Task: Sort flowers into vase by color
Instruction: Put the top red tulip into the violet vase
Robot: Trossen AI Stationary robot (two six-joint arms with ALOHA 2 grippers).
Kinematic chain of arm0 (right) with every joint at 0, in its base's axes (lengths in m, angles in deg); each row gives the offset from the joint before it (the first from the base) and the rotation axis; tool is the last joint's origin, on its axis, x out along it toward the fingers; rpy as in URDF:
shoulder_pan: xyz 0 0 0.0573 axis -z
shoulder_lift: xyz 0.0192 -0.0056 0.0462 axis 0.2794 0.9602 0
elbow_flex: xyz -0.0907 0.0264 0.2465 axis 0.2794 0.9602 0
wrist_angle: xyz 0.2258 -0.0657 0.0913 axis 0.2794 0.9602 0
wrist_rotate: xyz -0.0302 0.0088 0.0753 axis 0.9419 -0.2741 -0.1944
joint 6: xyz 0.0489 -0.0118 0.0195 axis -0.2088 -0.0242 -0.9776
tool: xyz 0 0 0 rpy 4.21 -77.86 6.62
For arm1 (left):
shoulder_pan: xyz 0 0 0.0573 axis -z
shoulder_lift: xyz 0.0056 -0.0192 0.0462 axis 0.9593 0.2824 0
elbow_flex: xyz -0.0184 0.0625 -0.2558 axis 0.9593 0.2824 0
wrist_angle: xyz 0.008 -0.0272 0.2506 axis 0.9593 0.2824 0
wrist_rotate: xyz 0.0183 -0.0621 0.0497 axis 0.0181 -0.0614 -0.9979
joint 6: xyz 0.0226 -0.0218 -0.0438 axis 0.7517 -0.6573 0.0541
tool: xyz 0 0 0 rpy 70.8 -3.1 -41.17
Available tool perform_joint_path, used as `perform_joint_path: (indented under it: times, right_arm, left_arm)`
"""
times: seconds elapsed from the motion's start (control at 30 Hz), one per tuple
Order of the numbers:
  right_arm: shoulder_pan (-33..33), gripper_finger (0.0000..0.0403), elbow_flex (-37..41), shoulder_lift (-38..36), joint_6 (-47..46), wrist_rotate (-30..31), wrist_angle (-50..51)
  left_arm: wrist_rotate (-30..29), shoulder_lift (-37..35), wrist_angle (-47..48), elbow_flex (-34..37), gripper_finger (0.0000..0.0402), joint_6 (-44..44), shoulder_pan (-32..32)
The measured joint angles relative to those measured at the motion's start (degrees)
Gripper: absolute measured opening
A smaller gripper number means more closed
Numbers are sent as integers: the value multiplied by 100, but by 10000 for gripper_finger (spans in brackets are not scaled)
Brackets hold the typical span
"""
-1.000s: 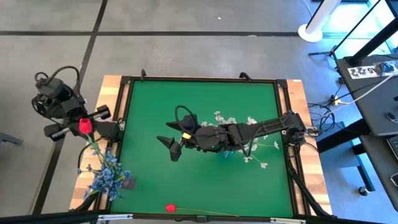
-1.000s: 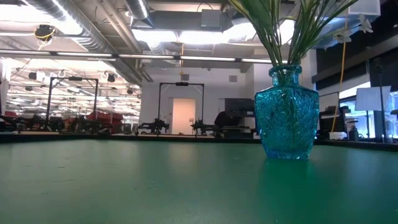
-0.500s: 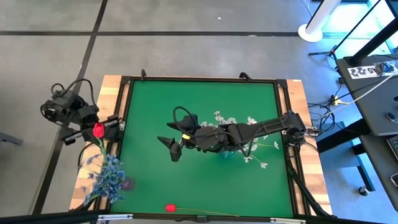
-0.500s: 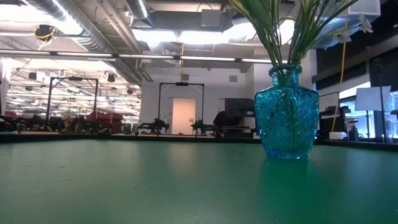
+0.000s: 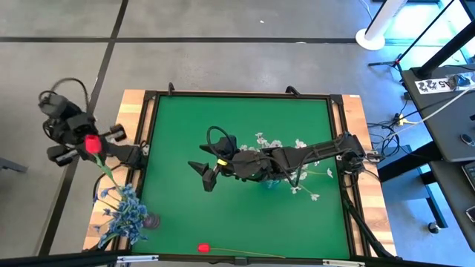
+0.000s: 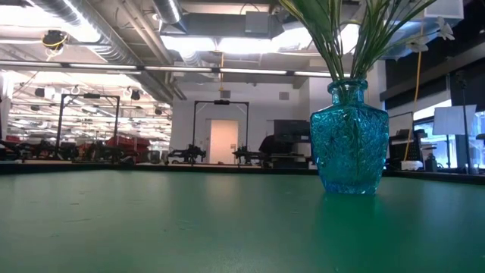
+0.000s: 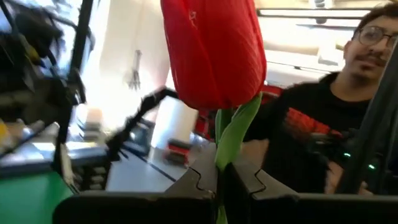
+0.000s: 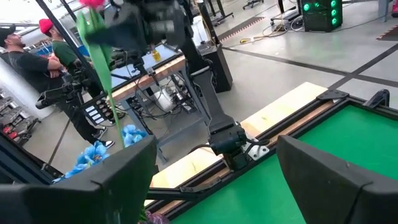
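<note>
My left gripper (image 5: 95,150) hangs beyond the table's left edge, shut on a red tulip (image 5: 91,143) whose head (image 7: 211,53) stands above the fingers. The tulip's green stem (image 8: 99,62) runs down toward a bunch of blue blossoms (image 5: 122,215), and its lower end is hidden there. A second red tulip (image 5: 202,248) lies flat on the green table by the near edge. The blue glass vase (image 6: 348,136) holds green stems with white blossoms (image 5: 298,144) and is mostly under my right arm in the high view. My right gripper (image 5: 205,175) hovers open over the table's middle. My left gripper pinches the red tulip's stem (image 7: 231,140) just below the head, between its two fingers. The fingers reach out about level and lie across the stem. The head stands upright above them, and the rest of the stem hangs down below.
Wooden boards (image 5: 356,111) flank the green mat. A small dark object (image 5: 154,220) sits beside the blue blossoms. People stand beyond the table's left side (image 8: 31,56) (image 7: 348,112). The mat's far left corner is bare.
My left gripper, still shut on the red tulip, has swung a little toward the table and then back out toward the left and far side, carrying the flower with it. My right arm has kept still.
</note>
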Motion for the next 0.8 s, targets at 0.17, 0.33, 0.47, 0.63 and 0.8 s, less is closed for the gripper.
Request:
perform_joint_path:
  times: [0.17, 0.33, 0.47, 0.63, 0.8]
  right_arm:
    - [0, 331, 0, 1, 0, 9, -6]
    - [-7, 331, 0, 1, 0, 11, -20]
    - [-9, 331, 0, 1, 0, 13, -17]
    - [-15, 331, 0, 1, 0, 7, -15]
    - [-15, 331, 0, 1, 2, 2, 91]
  left_arm:
    - [-495, 104, -53, -639, 2, 373, 0]
    - [-1051, 169, -1, -1211, 1, 679, 0]
    - [-1718, 169, 352, -1586, 2, 1257, 0]
    - [-2719, 167, 1429, -1619, 2, 1733, -1]
    - [-2321, 173, 1719, -820, 2, 979, -2]
